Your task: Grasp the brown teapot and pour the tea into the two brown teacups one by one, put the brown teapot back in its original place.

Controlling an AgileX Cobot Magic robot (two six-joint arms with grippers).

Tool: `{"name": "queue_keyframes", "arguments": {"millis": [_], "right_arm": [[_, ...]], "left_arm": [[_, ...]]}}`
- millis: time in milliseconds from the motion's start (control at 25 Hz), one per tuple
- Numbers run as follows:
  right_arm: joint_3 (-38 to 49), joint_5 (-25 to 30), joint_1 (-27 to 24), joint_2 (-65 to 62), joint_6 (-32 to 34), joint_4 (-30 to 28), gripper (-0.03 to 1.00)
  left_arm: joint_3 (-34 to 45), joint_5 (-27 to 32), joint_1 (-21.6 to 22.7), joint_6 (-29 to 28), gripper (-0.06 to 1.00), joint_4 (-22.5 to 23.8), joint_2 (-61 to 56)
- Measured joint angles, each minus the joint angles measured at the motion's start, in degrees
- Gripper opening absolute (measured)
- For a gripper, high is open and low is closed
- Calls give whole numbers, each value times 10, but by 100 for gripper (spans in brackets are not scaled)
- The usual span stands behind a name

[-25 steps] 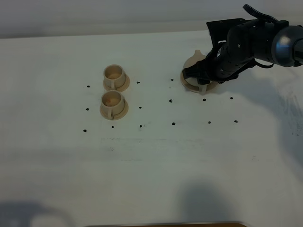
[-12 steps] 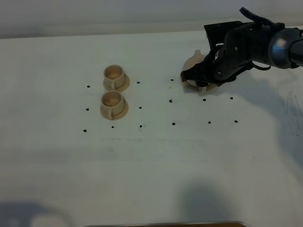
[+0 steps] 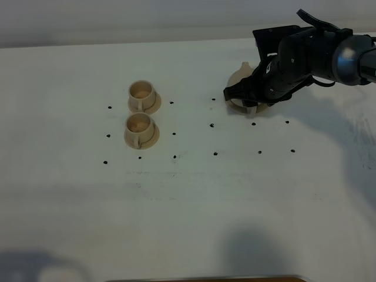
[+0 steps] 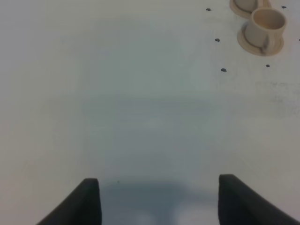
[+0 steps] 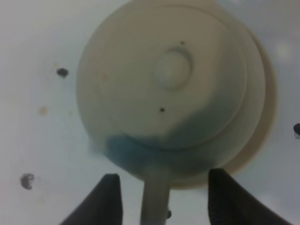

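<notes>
The brown teapot [image 3: 240, 76] stands on its wide saucer, the original place [image 3: 233, 106], at the back right, mostly hidden by my right arm. From above, the teapot's lid [image 5: 172, 70] fills the right wrist view, with the saucer rim [image 5: 268, 101] beyond it. My right gripper [image 5: 164, 174] [image 3: 242, 101] is open, and its fingers straddle the loop handle [image 5: 156, 194] with a gap on each side. The two brown teacups [image 3: 142, 94] [image 3: 140, 126] sit on small saucers at centre left. The tea is hidden. My left gripper [image 4: 159, 199] is open over bare table.
Small black dots [image 3: 212, 125] mark a grid on the white table [image 3: 194, 194]. The nearer cup [image 4: 267, 24] and the edge of the other cup's saucer [image 4: 243, 5] show far off in the left wrist view.
My right arm has barely moved and is around the teapot's handle. The teapot and cups have not moved.
</notes>
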Motion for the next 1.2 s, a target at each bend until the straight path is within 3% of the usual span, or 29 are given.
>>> {"name": "queue_keyframes", "arguments": {"millis": [400,680,1200], "right_arm": [[0,3,0,6,-5,-1,26],[0,2,0,6,-9,1,10],[0,-10,1,6,-24,0,9]], "left_arm": [[0,0,0,0,60,0,0],[0,0,0,0,60,0,0],[0,-1,0,0,60,0,0]]}}
